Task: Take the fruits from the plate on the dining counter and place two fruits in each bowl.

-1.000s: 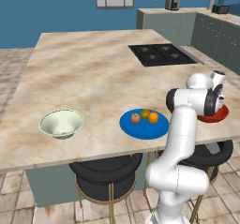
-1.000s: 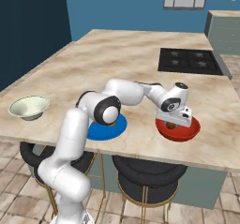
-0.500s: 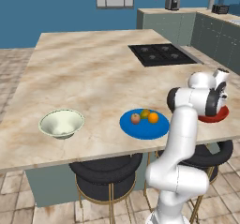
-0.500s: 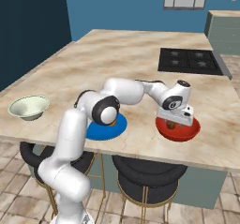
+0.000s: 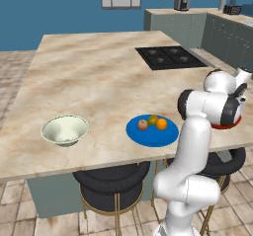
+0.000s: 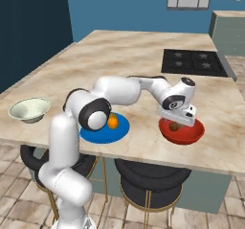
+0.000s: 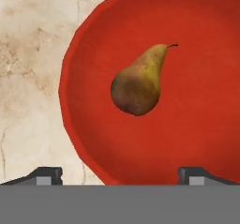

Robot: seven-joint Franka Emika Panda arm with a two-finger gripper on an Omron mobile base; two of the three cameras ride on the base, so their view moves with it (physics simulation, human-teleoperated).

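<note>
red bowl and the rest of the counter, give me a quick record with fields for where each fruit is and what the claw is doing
red bowl: holds one brown pear, lying free
claw: open, above the red bowl, fingertips apart on either side of the pear, touching nothing
blue plate: holds three fruits: pinkish-red apple, green-yellow fruit, orange
pale bowl: no fruit seen in it, left of the plate
dining counter: carries both bowls, the plate and the black cooktop
progress: one of four fruits placed
</note>
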